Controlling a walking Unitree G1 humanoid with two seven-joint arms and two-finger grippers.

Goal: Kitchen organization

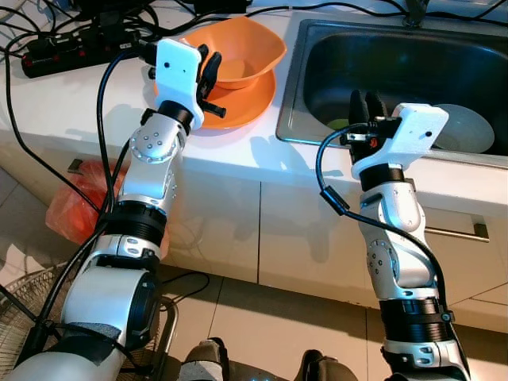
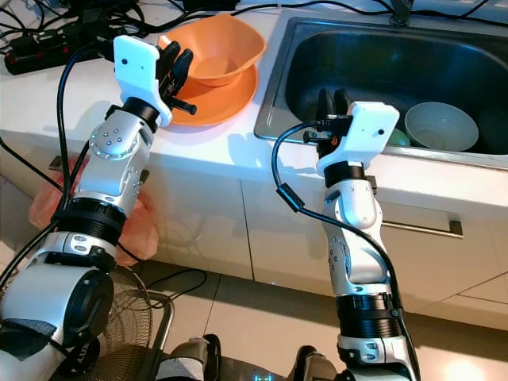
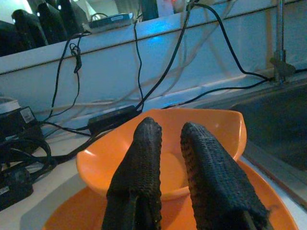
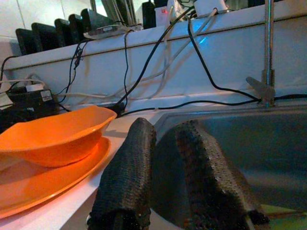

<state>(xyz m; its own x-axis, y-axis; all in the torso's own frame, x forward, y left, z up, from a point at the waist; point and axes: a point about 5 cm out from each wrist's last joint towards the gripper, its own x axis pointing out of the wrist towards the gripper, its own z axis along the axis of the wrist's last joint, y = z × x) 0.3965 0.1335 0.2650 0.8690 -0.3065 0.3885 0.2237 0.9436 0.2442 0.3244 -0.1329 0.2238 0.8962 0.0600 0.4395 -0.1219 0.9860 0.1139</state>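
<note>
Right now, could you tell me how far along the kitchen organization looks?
Early. Done: an orange bowl sits on an orange plate on the counter. In hand: nothing; the left gripper hovers at the bowl's rim, and the right gripper is at the sink's front edge, both empty. Left: a pale bowl lies in the sink.

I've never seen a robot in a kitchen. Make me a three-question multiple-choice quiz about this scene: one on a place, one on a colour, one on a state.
1. Where does the orange plastic bowl sit?
A in the sink
B on the orange plate
C on the floor

2. What colour is the round bowl in the steel sink?
A pale green
B red
C black

3. What is the left gripper holding?
A a cup
B the plate
C nothing

Answers: 1 B, the bowl rests on the plate on the white counter; 2 A, it looks pale green; 3 C, its fingers hover at the bowl, unclamped.
</note>
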